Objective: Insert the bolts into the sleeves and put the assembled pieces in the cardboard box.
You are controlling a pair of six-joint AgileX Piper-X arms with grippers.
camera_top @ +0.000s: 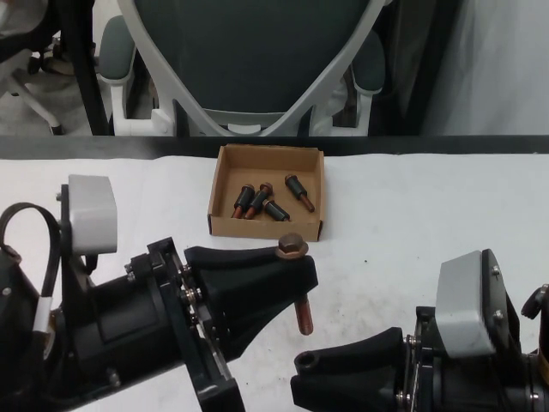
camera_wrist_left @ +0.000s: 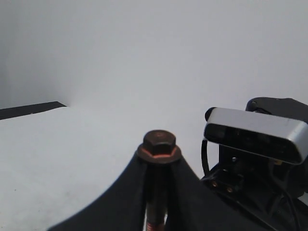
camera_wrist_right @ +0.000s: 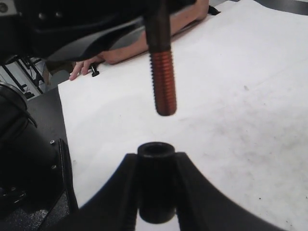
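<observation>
Because the thread has to enter from above, the left gripper (camera_top: 292, 268) is clamped on the bolt (camera_top: 302, 313) just under its hex head, so the shank hangs straight down with the threaded end free. The left wrist view confirms that hold: the head (camera_wrist_left: 159, 144) sits on top of the two closed fingers. Behind, near the middle of the bench (camera_top: 429, 215), the cardboard box (camera_top: 264, 227) lies open side up with four assembled pieces (camera_top: 257, 202) flat on its floor, within easy reach for the drop-off once this pair is joined. Farther right, the right gripper (camera_top: 316, 365) is closed around a black sleeve (camera_top: 306, 361), held upright so that its bore faces up. In the right wrist view the bolt tip (camera_wrist_right: 163, 108) hovers above the sleeve's mouth (camera_wrist_right: 156, 150), apart from it and close to in line. To my eye, this is the alignment step, and the insertion is not yet begun.
</observation>
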